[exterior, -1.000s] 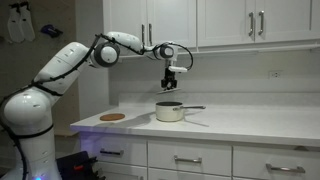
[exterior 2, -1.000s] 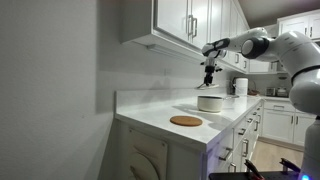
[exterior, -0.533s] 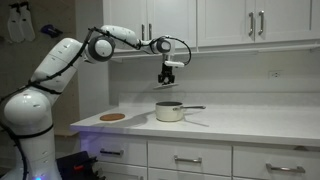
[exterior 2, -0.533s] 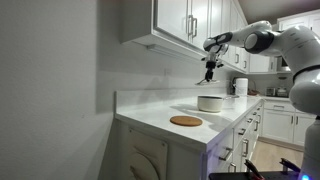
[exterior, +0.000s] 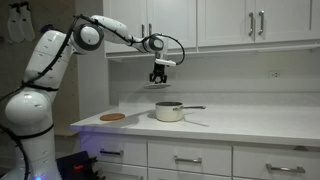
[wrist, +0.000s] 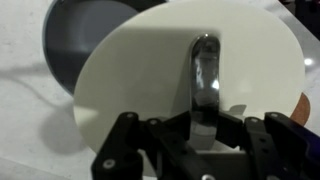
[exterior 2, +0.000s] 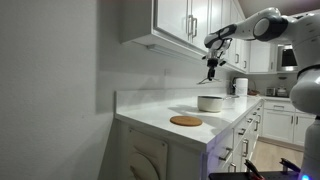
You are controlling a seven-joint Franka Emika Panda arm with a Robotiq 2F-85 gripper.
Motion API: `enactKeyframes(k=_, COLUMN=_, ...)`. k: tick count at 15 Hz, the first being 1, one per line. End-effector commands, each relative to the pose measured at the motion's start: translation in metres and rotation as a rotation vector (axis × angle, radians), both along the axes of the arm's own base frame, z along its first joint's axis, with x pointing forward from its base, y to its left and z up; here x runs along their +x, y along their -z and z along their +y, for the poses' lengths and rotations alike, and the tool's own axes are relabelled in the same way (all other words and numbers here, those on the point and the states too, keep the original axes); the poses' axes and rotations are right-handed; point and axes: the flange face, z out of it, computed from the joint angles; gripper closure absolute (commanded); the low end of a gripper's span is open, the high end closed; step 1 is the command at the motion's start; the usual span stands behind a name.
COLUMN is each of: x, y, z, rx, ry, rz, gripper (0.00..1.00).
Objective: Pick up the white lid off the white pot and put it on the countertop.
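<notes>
My gripper (exterior: 158,75) is shut on the metal handle of the white lid (exterior: 157,85) and holds it high in the air, up and to the side of the white pot (exterior: 170,111). The pot stands open on the countertop (exterior: 250,122), its long handle pointing sideways. In the wrist view the lid (wrist: 140,80) fills the frame, my fingers (wrist: 203,125) clamp its handle, and the pot's dark inside (wrist: 70,40) shows below it. In an exterior view the gripper (exterior 2: 211,68) hangs above the pot (exterior 2: 210,102) on the countertop (exterior 2: 150,118).
A flat reddish-brown round disc (exterior: 113,117) lies on the counter near its end, also in an exterior view (exterior 2: 186,121). Upper cabinets (exterior: 230,20) hang close above the arm. A white appliance (exterior 2: 240,87) stands behind the pot.
My gripper has risen with the lid and moved sideways away from above the pot, toward the disc's side. The pot has stayed in place.
</notes>
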Motion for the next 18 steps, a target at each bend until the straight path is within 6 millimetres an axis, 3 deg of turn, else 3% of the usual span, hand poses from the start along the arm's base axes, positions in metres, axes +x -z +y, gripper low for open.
enactKeyframes(k=1, x=-0.047, y=-0.002, z=0.012, rx=-0.004, ry=0.034, rz=0.019, gripper=1.0)
enactKeyframes(k=12, x=-0.17, y=0.034, z=0.049, rx=-0.003, ry=0.049, rz=0.084, gripper=1.0)
enactKeyframes(k=18, x=-0.228, y=0.057, z=0.069, rx=0.033, ry=0.046, rz=0.076, gripper=1.0)
